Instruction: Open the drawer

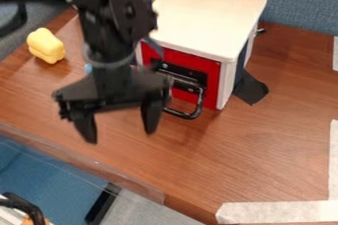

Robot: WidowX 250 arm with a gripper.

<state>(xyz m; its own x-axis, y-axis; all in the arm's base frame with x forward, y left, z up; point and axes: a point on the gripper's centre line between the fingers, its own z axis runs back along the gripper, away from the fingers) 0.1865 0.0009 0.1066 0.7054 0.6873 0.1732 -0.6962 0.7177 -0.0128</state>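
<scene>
Brown, wood-grained worktop (271, 150) runs across the view, with blue fabric panelling (300, 4) behind it and pale tape (277, 212) at the lower right. The claw (119, 131) hangs over the worktop left of the middle, its fingers pointing down and spread wide apart, with nothing gripped between them. The finger on the view's right side is near the black handle (187, 115); I cannot tell whether they touch.

The red-fronted drawer (212, 81) sits in the white box (208, 14), just right of the claw in the view, and looks shut. Its front faces the lower left of the view, and the handle juts out that way. The long axis of the front slants from upper left down to lower right. Well to the left of the box, a yellow block (46, 45) lies near the worktop's edge.
</scene>
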